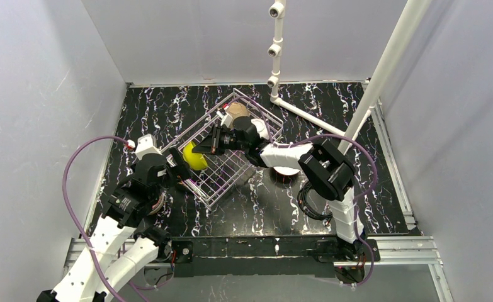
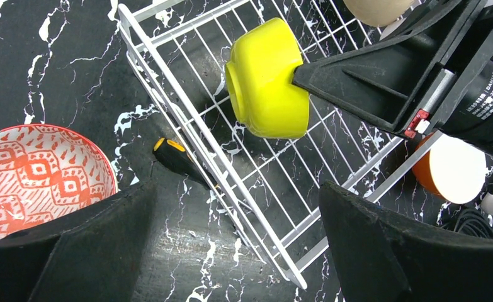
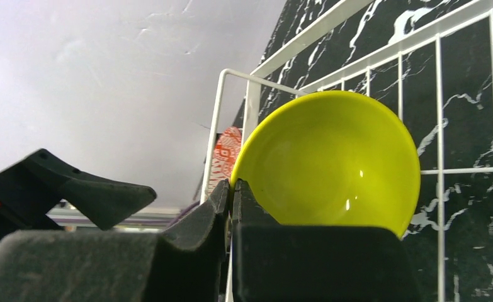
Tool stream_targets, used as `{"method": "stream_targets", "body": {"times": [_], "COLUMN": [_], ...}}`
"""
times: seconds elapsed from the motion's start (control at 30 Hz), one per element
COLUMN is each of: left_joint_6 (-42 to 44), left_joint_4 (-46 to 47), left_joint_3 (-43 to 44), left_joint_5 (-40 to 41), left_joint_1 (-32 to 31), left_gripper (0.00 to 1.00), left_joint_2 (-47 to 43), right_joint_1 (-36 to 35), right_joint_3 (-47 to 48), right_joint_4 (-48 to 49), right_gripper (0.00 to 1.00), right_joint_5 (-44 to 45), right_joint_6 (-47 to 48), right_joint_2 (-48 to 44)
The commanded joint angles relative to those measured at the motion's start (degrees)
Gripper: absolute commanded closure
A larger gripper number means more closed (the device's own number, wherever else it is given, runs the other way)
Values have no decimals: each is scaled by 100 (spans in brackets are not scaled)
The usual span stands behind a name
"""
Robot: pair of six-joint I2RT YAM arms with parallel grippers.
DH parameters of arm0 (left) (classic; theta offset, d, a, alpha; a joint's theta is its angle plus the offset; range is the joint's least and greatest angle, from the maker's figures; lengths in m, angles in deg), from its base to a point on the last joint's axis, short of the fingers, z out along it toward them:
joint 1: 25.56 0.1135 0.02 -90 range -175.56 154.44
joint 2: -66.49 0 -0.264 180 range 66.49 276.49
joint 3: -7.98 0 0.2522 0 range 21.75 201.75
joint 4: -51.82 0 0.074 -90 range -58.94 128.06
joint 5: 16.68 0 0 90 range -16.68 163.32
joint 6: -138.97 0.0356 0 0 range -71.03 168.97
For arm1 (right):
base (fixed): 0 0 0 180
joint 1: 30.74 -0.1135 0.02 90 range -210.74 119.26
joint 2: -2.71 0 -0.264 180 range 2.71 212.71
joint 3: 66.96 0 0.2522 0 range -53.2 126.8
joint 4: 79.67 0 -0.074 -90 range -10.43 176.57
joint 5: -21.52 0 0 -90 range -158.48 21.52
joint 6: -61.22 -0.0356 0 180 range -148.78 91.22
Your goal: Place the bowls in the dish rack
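Observation:
The dish rack [image 1: 259, 107] sits turned at an angle in mid-table. My right gripper [image 1: 198, 151] is shut on the rim of the yellow-green bowl [image 1: 196, 158] and holds it on edge inside the rack's left end; the bowl also shows in the left wrist view [image 2: 266, 78] and the right wrist view [image 3: 332, 157]. A tan bowl [image 1: 235, 110] lies in the rack's far corner. My left gripper [image 1: 179, 171] is open and empty over the rack's near-left rim [image 2: 160, 69]. The red-patterned bowl [image 2: 36, 179] sits on the table to its left. An orange bowl [image 2: 451, 167] sits outside the rack's right side.
A black-and-yellow tool handle [image 2: 174, 154] lies under the rack's left rim. A coiled black cable [image 1: 310, 207] lies near the right arm's base. The white pipe frame [image 1: 382, 69] rises at the back right. Grey walls close in the sides.

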Motion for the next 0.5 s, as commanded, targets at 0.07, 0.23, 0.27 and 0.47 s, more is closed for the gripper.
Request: {"method": "stream_targets", "body": {"times": [0.07,0.23,0.27,0.47], "left_joint_6": [-38,-38,-39,-39], "left_joint_4": [-106,-105,-113,-119], "left_joint_3": [-35,-46,-44,-53], "left_joint_5": [248,240,236,205], "left_joint_1": [14,20,20,21], "left_gripper": [2,2,2,2], "left_joint_2": [44,67,75,119], "right_joint_1": [92,233,261,389], "right_joint_3": [122,-76,-95,-175], "right_joint_4": [689,548,463,373], "right_gripper": [99,99,99,99], "right_joint_5": [-290,-208,-177,-209], "right_joint_6": [-973,-1190,-1174,-1247], "right_joint_2": [84,159,173,342]}}
